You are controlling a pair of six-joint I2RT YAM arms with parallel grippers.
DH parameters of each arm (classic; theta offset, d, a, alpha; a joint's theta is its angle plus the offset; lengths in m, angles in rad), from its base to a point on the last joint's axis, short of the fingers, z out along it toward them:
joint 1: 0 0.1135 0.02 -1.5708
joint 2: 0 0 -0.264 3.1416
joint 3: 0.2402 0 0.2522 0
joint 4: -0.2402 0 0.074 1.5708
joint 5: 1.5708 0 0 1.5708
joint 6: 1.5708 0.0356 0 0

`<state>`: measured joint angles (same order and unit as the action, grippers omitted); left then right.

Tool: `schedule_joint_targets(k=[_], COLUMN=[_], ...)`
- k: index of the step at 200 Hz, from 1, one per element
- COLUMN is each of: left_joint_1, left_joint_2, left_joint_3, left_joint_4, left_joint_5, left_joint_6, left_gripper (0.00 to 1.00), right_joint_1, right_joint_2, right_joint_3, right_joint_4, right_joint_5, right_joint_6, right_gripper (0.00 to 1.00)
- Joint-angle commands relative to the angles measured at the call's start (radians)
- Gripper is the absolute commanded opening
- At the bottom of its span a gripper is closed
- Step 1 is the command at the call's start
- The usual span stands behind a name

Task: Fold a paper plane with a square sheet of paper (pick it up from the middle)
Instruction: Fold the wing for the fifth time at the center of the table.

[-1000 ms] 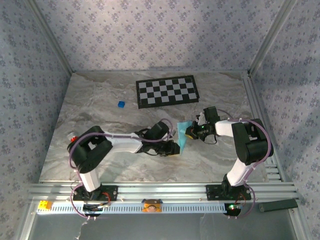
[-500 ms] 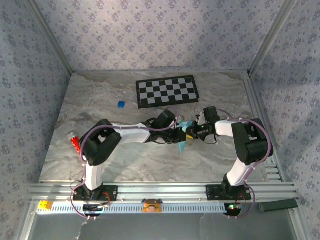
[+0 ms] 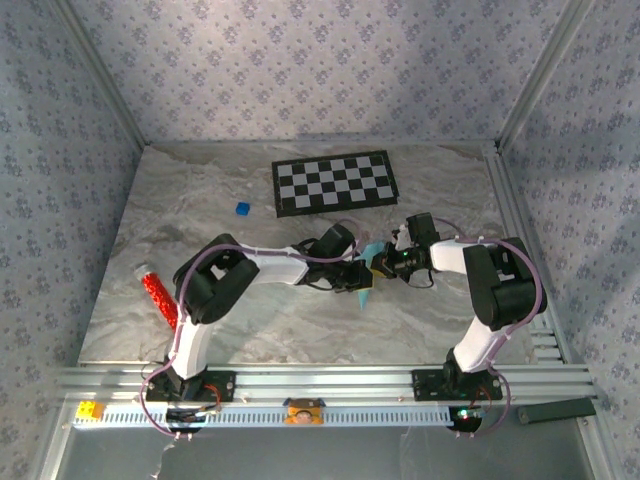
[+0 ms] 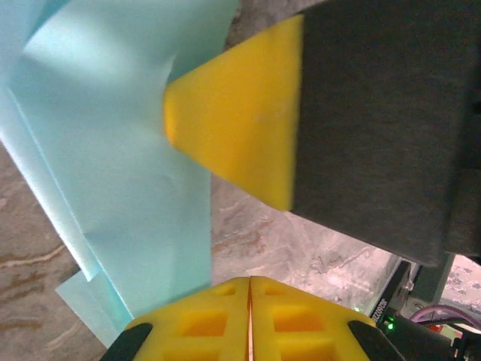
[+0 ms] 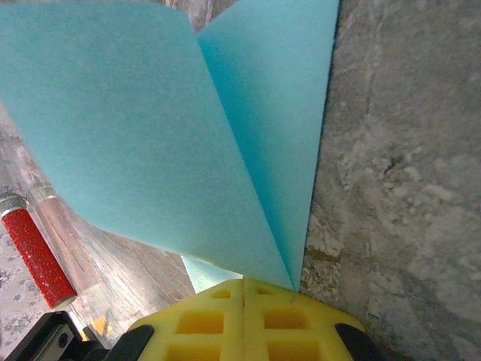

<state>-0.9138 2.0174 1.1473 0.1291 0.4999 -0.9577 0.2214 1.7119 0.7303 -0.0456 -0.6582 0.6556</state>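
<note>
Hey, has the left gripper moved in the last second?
Yes. The left gripper has shifted up the table toward the checkerboard and rightward, closer to the right gripper.

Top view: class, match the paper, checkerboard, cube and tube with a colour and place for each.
Things
1. paper
2. checkerboard
3. cube
4. tube

Colour and place
A. red, near the left edge of the table
B. dark blue, just left of the checkerboard
C. light blue, in the middle
D. black and white, at the far side

Pairs: 1-C; 2-D; 3-B; 4-A
</note>
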Motion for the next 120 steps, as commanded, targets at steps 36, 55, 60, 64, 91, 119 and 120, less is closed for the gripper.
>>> schedule_joint_targets(k=[36,55,60,64,91,119,120], left_joint_1=[-0.018,-0.028,-0.029,-0.031,-0.046,-0.053,-0.053], left_joint_2=[0.022,0.019,0.02,0.02,0.018,0.014,0.013], left_joint_3=[0.007,-0.004,-0.008,-0.01,-0.027,-0.056,-0.058], left_joint_4=[-0.109,-0.135,-0.137,-0.14,-0.167,-0.191,-0.191], left_joint_5=[-0.039,-0.064,-0.066,-0.066,-0.066,-0.066,-0.066], left_joint_6=[0.057,0.065,0.065,0.066,0.092,0.122,0.124], left_gripper=[0.06,0.04,0.04,0.03,0.0,0.0,0.0], right_joint_1=[0.008,0.009,0.008,0.007,0.0,-0.013,-0.013], right_joint_2=[0.037,0.035,0.033,0.033,0.009,-0.057,-0.061], right_joint_3=[-0.03,-0.027,-0.027,-0.026,-0.008,0.012,0.013], right_joint_4=[-0.086,-0.086,-0.086,-0.085,-0.091,-0.09,-0.091], right_joint_5=[0.12,0.12,0.116,0.115,0.091,0.04,0.039], right_joint_6=[-0.019,-0.02,-0.019,-0.019,-0.019,-0.056,-0.058], right_gripper=[0.05,0.05,0.05,0.05,0.06,0.08,0.08])
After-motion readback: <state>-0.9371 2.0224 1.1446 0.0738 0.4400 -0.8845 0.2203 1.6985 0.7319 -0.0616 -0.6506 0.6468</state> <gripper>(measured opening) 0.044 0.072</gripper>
